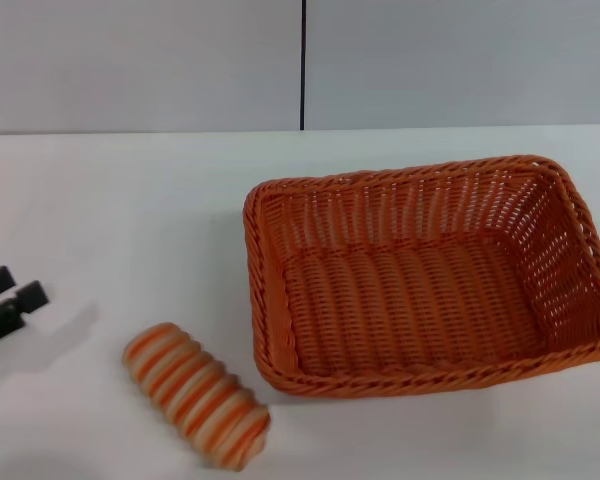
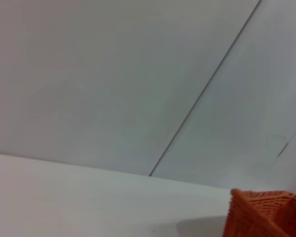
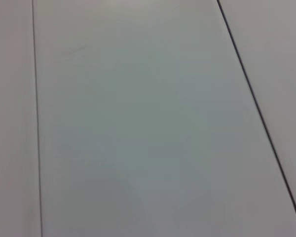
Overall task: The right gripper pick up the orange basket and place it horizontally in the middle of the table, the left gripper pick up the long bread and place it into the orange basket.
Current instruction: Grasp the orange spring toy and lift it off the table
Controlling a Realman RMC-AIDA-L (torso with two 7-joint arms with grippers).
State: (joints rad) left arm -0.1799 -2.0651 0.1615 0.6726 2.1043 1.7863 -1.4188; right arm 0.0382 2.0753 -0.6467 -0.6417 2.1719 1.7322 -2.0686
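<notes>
The orange basket (image 1: 430, 275) stands upright and empty on the white table (image 1: 110, 200), lying crosswise right of centre. A corner of the basket (image 2: 266, 213) also shows in the left wrist view. The long bread (image 1: 196, 393), striped side up, lies on the table just off the basket's front left corner, not touching it. My left gripper (image 1: 12, 290) reaches in at the far left edge, left of the bread and apart from it. Its black fingertips stand slightly apart with nothing between them. My right gripper is out of view.
A grey wall (image 1: 140, 60) with a dark vertical seam (image 1: 303, 65) rises behind the table. The right wrist view holds only grey wall panels (image 3: 138, 123) with seams.
</notes>
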